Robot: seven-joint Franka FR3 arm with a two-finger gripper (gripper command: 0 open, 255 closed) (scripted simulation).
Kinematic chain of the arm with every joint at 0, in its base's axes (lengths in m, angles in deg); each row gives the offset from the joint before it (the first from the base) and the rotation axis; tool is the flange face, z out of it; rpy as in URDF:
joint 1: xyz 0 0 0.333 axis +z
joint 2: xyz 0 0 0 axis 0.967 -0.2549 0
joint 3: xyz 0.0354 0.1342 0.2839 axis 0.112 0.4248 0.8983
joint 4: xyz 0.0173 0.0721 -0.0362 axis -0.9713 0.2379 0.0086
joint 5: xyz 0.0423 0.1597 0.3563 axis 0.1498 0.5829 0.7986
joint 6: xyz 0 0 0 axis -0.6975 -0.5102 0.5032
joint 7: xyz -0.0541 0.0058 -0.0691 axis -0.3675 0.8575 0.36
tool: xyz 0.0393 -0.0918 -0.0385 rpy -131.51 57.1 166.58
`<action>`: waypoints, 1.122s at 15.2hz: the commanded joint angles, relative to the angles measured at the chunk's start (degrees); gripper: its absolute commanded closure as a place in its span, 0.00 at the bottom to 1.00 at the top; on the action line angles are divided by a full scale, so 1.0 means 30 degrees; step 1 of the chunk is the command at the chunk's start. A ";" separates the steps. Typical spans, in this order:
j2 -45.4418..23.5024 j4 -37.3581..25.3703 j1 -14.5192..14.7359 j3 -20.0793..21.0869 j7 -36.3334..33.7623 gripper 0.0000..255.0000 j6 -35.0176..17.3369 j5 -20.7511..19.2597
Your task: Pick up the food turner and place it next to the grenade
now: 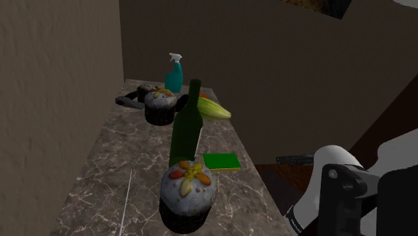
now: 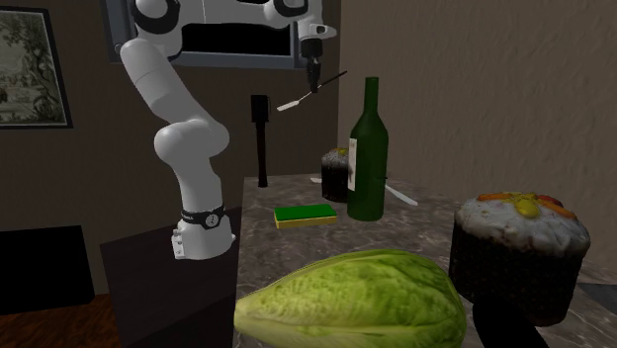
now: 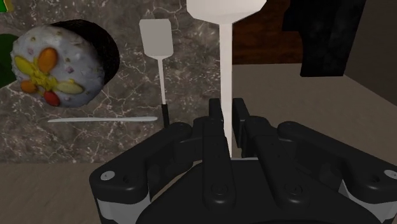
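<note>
High above the stand-side edge of the brown marbled desk (image 1: 100,167), the black gripper (image 2: 313,87) is pinching the white-bladed, dark-handled food turner (image 2: 291,103) at mid-shaft. It is apparently keeping the turner high enough to clear the tall green bottle (image 2: 367,148) en route to the grenade.

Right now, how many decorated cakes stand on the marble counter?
2. In the shoulder view, the near cake stands in front of the green bottle; the far cake sits at the far end by the blue spray bottle. A dark thing behind it may hide another.
</note>
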 commanded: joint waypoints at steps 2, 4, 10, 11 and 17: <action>0.0312 0.0995 0.0121 0.0044 0.0122 1.00 -0.0706 0.0172; 0.0470 0.1616 0.0189 0.0104 0.0187 1.00 -0.1179 0.0278; 0.0837 0.3381 0.0378 0.0346 0.0354 1.00 -0.2604 0.0594; 0.0883 0.3662 0.0407 0.0394 0.0378 1.00 -0.2843 0.0647; 0.1066 0.5269 0.0563 0.0736 0.0502 1.00 -0.4293 0.0964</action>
